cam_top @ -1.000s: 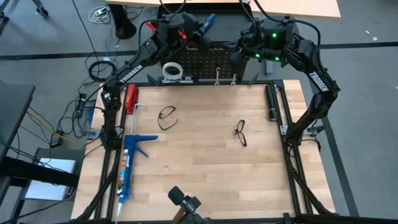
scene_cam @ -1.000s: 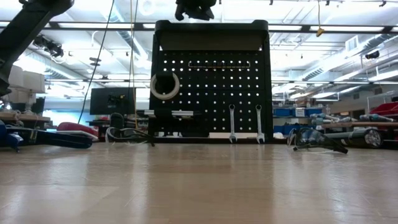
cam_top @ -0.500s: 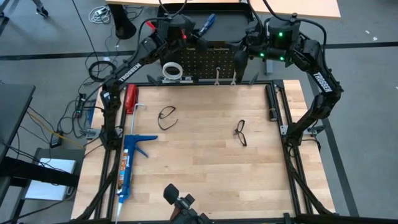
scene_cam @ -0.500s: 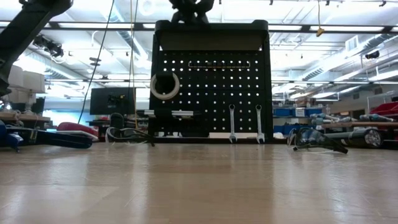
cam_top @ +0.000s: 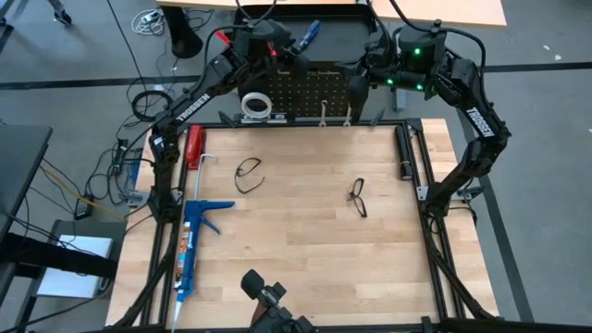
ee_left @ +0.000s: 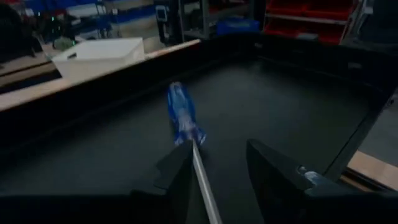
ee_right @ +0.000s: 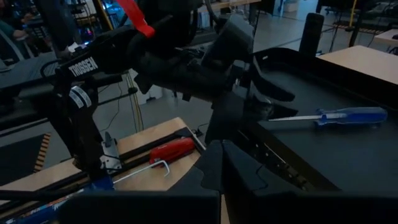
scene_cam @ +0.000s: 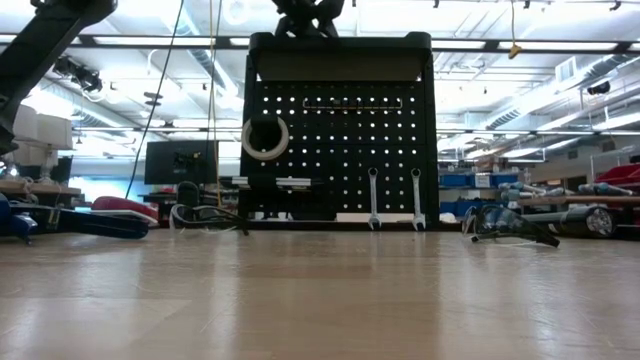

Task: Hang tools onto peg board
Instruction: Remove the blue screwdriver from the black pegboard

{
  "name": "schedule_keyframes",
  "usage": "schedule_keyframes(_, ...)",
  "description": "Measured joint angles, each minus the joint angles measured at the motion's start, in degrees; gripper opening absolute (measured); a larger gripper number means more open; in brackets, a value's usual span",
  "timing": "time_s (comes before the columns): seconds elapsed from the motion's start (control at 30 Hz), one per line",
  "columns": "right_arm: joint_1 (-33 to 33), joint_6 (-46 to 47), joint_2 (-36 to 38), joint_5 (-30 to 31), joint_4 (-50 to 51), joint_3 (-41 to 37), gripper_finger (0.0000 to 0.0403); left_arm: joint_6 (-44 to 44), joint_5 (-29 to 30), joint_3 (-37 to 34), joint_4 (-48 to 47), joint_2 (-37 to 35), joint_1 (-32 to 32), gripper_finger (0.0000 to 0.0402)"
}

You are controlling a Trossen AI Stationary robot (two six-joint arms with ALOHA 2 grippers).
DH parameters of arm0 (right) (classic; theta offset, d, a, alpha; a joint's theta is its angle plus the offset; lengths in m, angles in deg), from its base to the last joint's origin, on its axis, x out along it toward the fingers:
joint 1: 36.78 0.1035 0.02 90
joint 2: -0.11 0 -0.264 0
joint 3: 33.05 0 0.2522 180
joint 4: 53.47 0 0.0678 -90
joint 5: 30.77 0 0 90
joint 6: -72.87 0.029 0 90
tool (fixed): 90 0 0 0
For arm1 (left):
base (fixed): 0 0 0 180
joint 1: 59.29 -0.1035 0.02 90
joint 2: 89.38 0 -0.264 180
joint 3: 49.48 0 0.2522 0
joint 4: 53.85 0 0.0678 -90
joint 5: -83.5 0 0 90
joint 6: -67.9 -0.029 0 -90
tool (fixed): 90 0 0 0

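The left end effector (ee_left: 214, 165) stood parted around the blue-handled screwdriver (ee_left: 184, 117)'s thin, stiff, slippery shaft; the ribbed handle looked the surer hold.

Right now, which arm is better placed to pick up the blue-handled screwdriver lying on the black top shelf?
Left. The left gripper sits right over the blue-handled screwdriver, its open fingers either side of the metal shaft. The right gripper is shut and farther away.
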Motion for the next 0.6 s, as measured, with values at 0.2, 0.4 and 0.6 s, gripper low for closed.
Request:
schedule_keyframes(0.2,0.04,0.05,0.00,-0.04,0.33,0.00,0.0019,-3.58,0.56,0.00,5.85,-0.27,-0.92,0.0158)
schedule_keyframes(0.4,0.04,0.15,0.00,-0.11,0.35,0.00,0.0014,-4.87,-0.13,-0.20,6.66,-0.55,-2.49,0.0158)
schedule_keyframes(0.6,0.04,0.10,-0.13,-0.15,-0.73,0.02,0.0016,-4.90,-1.70,-0.25,10.71,-0.23,-3.55,0.0158)
